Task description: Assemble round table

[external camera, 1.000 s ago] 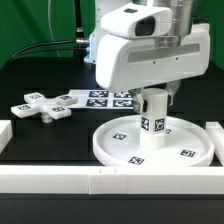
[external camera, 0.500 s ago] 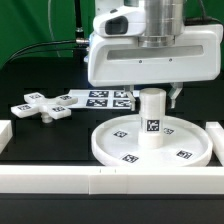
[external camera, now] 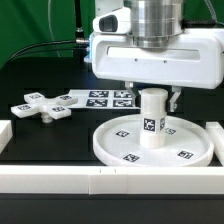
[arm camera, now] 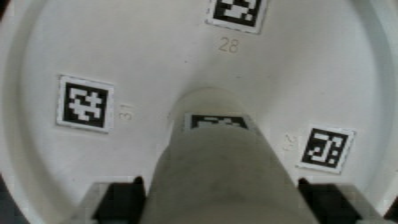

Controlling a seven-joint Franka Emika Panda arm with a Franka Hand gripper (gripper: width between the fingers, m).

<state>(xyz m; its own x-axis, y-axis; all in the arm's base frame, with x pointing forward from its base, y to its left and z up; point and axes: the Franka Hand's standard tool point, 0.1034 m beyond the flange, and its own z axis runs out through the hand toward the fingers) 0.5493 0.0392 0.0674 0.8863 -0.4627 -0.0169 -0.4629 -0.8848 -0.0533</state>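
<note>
The large white rimmed disc (external camera: 108, 148) lies flat on the table right of centre. The short cylindrical leg (external camera: 152, 120) stands upright on its central hub. My gripper (external camera: 153, 96) comes straight down over the leg's top, with a finger on each side, shut on it. In the wrist view the leg (arm camera: 222, 170) runs between the two black pads (arm camera: 121, 200) of my gripper (arm camera: 219, 200), above the tagged disc (arm camera: 71, 60). The cross-shaped foot (external camera: 40, 105) lies on the table at the exterior view's left.
The marker board (external camera: 105, 98) lies behind the disc, partly under the hand. White border rails run along the front (external camera: 100, 180) and stand at the left (external camera: 4, 135) and right (external camera: 215, 135) edges.
My hand has turned about its vertical axis over the leg and now faces the camera squarely. The tags on the leg have shifted round with it. The disc has turned slightly; the foot has not moved.
</note>
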